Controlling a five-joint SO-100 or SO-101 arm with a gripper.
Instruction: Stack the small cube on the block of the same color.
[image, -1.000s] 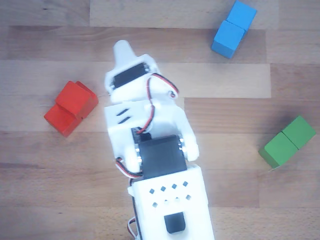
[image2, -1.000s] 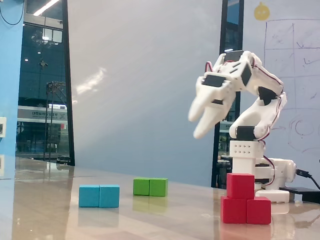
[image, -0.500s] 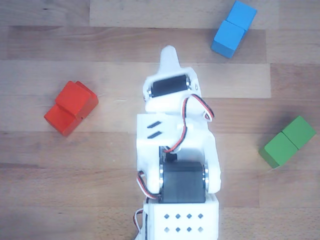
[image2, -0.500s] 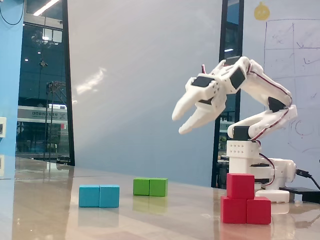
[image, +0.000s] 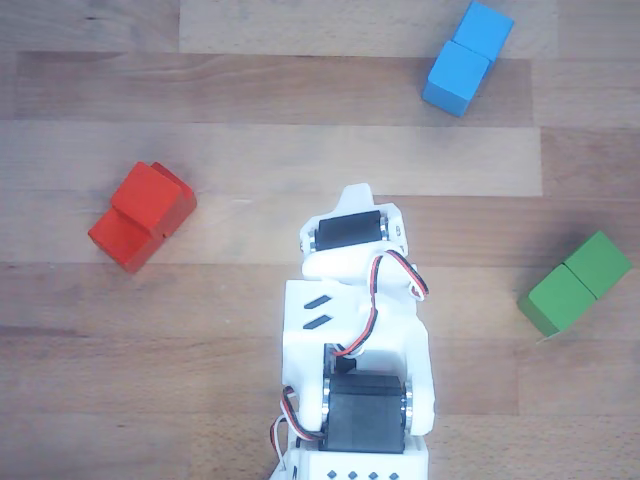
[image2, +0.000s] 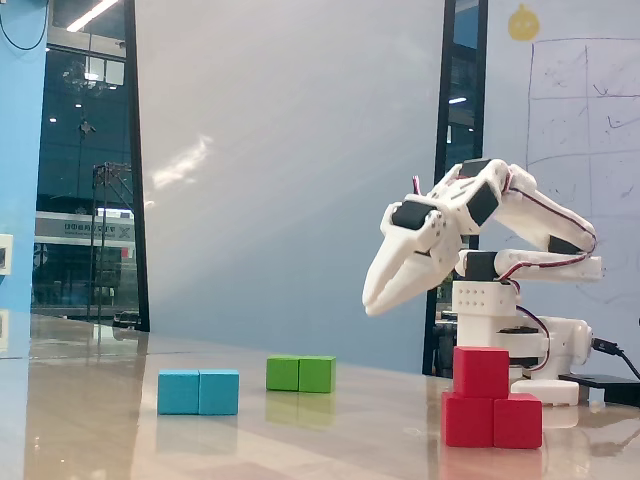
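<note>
End effector (image2: 374, 300) retracted, apparently closed; small cube (image2: 481, 372) atop red block (image2: 493, 421).

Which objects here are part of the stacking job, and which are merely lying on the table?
Part of the job:
- small plain red cube, sitting on top of the red block
- red oblong two-cube block, resting on the wooden table
- white two-finger gripper, empty, in the air clear of the stack

Lying about:
- blue oblong block
- green oblong block

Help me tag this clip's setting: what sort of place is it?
Probably an office or lab meeting room: a whiteboard with sketches, glass panels facing a lit interior, and a wooden table under the arm.
</note>
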